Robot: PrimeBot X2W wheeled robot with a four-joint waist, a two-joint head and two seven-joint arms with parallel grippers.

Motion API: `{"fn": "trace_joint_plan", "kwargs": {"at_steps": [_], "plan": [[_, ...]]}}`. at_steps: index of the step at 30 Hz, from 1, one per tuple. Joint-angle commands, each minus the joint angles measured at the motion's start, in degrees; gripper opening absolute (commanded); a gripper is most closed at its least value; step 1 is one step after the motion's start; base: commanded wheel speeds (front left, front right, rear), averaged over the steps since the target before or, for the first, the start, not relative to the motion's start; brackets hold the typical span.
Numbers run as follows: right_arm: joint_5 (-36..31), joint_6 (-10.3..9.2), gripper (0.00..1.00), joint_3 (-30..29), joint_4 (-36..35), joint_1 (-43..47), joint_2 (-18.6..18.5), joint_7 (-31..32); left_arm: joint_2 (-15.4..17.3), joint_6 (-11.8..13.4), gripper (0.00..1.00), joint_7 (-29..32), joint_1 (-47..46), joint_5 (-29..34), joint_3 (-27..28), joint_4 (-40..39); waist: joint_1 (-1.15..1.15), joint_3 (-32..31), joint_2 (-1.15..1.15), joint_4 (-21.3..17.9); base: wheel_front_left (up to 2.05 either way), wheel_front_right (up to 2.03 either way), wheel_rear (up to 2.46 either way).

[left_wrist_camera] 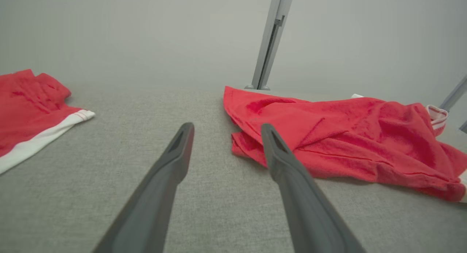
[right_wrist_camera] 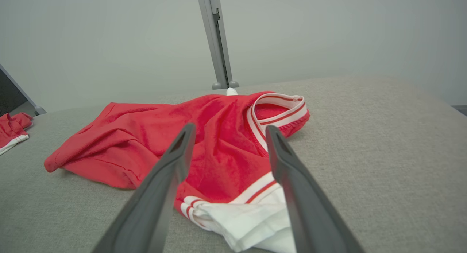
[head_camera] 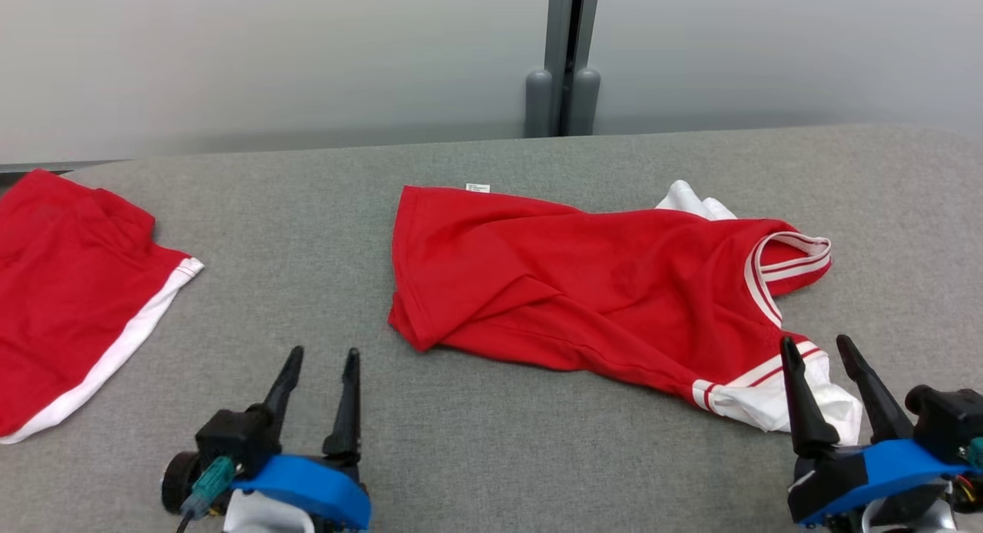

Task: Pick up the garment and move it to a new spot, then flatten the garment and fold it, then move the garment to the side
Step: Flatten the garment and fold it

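Observation:
The garment (head_camera: 584,287) is a red shirt with white, red-striped trim, lying crumpled on the grey table right of centre. Its collar (head_camera: 791,260) points right and a white sleeve (head_camera: 749,402) lies at its near right corner. My right gripper (head_camera: 814,341) is open just over that sleeve; in the right wrist view its fingers (right_wrist_camera: 230,126) straddle the sleeve (right_wrist_camera: 251,220) without closing on it. My left gripper (head_camera: 324,352) is open and holds nothing, hovering over bare table near the garment's left hem (left_wrist_camera: 248,143).
A second red garment with a white band (head_camera: 61,287) lies at the table's left edge. The grey fabric table (head_camera: 307,233) runs back to a pale wall with a grey post (head_camera: 564,57). Bare table lies between the two garments and to the far right.

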Motion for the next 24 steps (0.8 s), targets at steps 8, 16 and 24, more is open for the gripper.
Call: {"fn": "trace_joint_plan", "kwargs": {"at_steps": [8,16,24], "plan": [[0.7,0.01,1.0,3.1,1.6,-3.7,0.3,-1.2,1.9,-0.5,1.0,10.1,-10.3,-5.2,-8.7,7.9,0.0,4.4,0.0,-3.8,0.0,0.0,0.0],[1.6,0.01,1.0,5.0,3.7,-5.6,0.5,-2.9,2.7,-0.2,1.0,12.3,-14.6,-6.9,-8.2,13.9,0.0,6.3,0.0,-6.8,0.0,0.0,0.0],[1.7,0.01,1.0,4.9,5.2,-6.4,0.5,-4.0,3.3,-0.3,0.0,10.8,-17.2,-8.6,-11.7,16.0,0.0,6.6,0.0,-7.5,0.0,0.0,0.0]]}}
